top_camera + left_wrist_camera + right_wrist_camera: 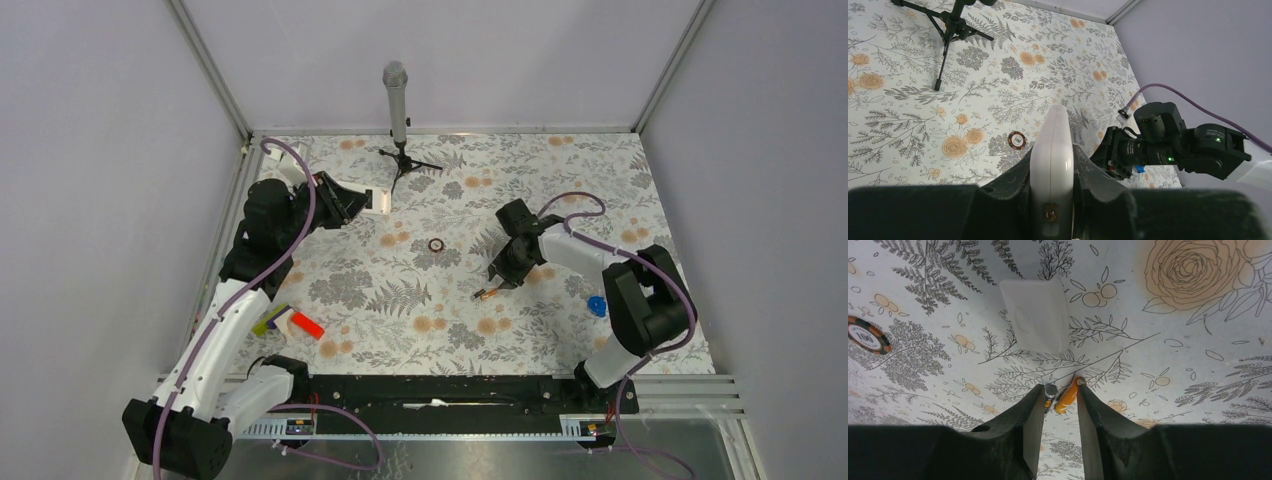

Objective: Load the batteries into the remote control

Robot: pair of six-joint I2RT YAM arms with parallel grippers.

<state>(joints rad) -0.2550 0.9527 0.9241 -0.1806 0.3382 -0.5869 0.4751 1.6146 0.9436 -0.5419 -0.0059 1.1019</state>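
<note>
My left gripper (352,205) is shut on the remote control (375,200) and holds it above the table at the back left. In the left wrist view the remote (1050,150) stands edge-on, white, clamped between the fingers of that gripper (1050,167). My right gripper (503,272) is low over the table right of centre. In the right wrist view its jaws (1060,390) are narrowly open around the two batteries: a dark one (1050,392) against the left fingertip and an orange one (1068,395) against the right fingertip, both lying on the table. Both batteries show from above.
A small white cover plate (1035,315) lies just beyond the batteries. A poker chip (437,245) lies mid-table. A microphone on a tripod (397,90) stands at the back. A red-and-white block with a yellow-green piece (290,322) lies front left, and a blue object (597,305) front right.
</note>
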